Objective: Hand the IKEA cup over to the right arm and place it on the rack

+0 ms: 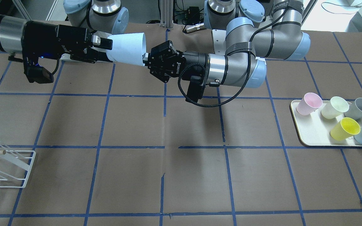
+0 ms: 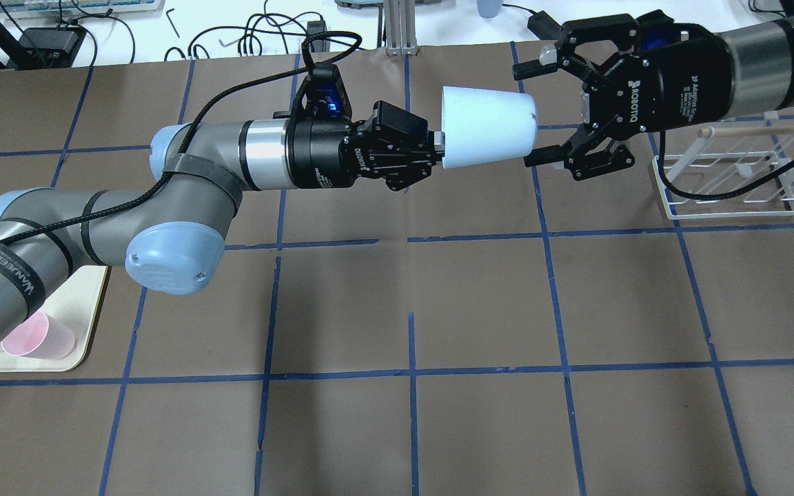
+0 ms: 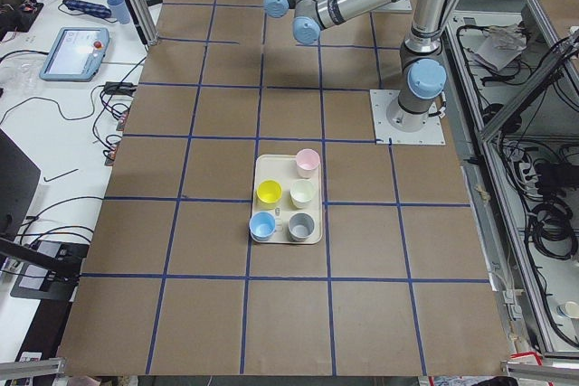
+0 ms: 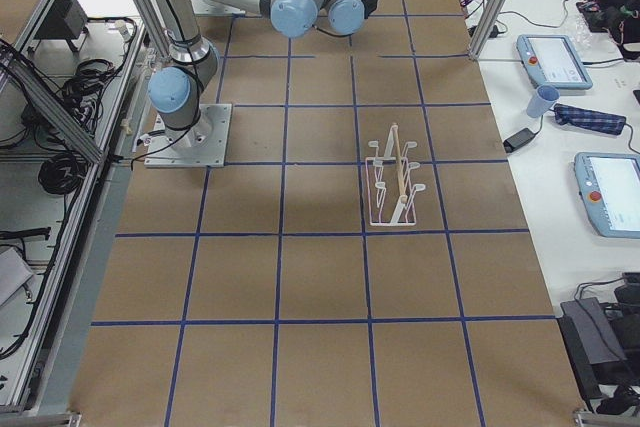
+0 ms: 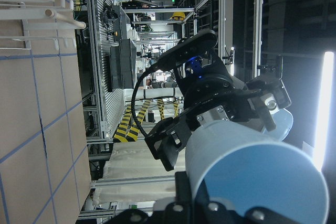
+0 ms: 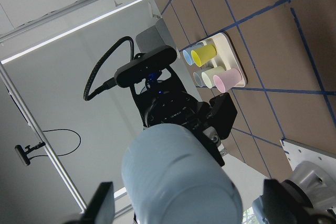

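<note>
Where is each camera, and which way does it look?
Front: across the table, facing left arm and right arm; tray.
Overhead: behind and above both arms; rack ahead.
Left: table's left end; left arm nearest.
Right: table's right end; right arm nearest.
Left wrist: past left jaws and cup at right jaws.
Right wrist: between open right jaws at that cup.
Both wrists share the cup.

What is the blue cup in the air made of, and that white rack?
The IKEA cup looks like plastic: smooth, matte pale blue, one even colour. The rack looks like thin metal wire coated white, with a rod that seems wooden by its tan colour.
</note>
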### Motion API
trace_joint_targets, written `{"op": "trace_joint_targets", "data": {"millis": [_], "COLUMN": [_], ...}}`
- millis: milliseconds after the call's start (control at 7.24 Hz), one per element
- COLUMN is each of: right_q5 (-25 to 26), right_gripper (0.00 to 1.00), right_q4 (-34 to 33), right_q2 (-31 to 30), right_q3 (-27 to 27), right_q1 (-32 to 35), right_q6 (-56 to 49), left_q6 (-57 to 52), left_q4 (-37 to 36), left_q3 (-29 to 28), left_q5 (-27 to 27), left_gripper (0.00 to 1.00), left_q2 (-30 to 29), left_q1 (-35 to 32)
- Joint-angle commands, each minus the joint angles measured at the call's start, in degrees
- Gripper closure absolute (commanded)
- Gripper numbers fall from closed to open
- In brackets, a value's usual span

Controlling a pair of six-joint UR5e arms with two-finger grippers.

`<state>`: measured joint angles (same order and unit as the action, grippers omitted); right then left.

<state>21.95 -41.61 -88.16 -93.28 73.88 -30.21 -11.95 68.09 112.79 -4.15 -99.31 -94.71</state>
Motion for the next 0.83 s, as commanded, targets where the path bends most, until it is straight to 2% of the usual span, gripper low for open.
{"op": "trace_joint_targets", "data": {"millis": [0, 138, 414, 553, 691], "right_q5": [-0.2, -0.2, -0.2, -0.2, -0.2], "right_gripper": [0.02, 0.08, 0.37, 0.42, 0.45], "right_q4": [0.4, 0.4, 0.5, 0.4, 0.4], "right_q2": [0.0, 0.0, -0.6, -0.7, -0.7], "right_q3": [0.0, 0.0, 0.0, 0.1, 0.3], "right_q1": [1.1, 1.1, 1.1, 1.0, 1.0], "right_q6": [0.0, -0.4, -0.3, -0.3, -0.2], "left_q6": [0.0, 0.0, 0.0, 0.1, 1.0], "left_q4": [0.0, 0.0, 0.0, 0.0, -0.1], "left_q3": [0.0, 0.0, 0.0, 0.0, -0.1], "left_q5": [0.1, 0.1, 0.3, 0.3, 0.3], "left_gripper": [1.0, 1.0, 1.0, 1.0, 0.54], "left_q2": [0.2, 0.3, 0.2, 0.2, 0.1], "left_q1": [0.0, 0.0, 0.0, 0.0, 0.0]}}
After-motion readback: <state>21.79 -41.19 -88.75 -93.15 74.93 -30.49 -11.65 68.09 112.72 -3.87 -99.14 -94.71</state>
